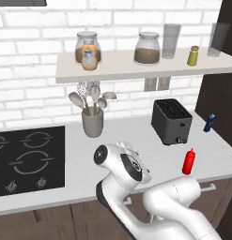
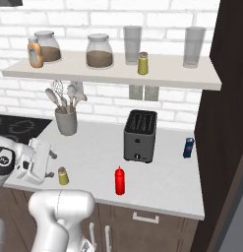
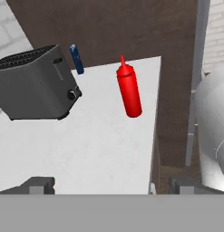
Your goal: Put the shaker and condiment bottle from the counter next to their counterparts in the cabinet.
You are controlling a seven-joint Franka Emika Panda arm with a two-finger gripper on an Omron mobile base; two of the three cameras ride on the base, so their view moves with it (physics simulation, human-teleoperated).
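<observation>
Right base view: the gripper (image 2: 44, 158) hangs low over the counter's (image 2: 157, 184) front edge, jaws spread wide, nothing between them.
Landmark: the toaster (image 2: 140, 135), standing mid-counter against the brick wall.
Shaker: the shaker (image 2: 63, 175) stands upright on the counter, well to the left of the toaster and nearer the front edge, just beside the gripper.
Condiment bottle: the condiment bottle (image 2: 120, 180) stands upright in front of the toaster, slightly to its left, near the counter's front edge.
Counterparts: the twin shaker (image 2: 142, 63) sits on the cabinet shelf (image 2: 113, 74) straight above the toaster; the orange bottle (image 2: 35, 52) is far to the toaster's upper left, at the shelf's end.
Blue bottle: the small blue bottle (image 2: 188, 147) stands just right of the toaster.
Handling, shaker: likely light, rigid and smooth-sided; probably best taken around the mid-body, below the cap.
Handling, bottle: probably light, slightly yielding plastic, tall and easy to tip; grip the straight body, not the tapering nozzle.
</observation>
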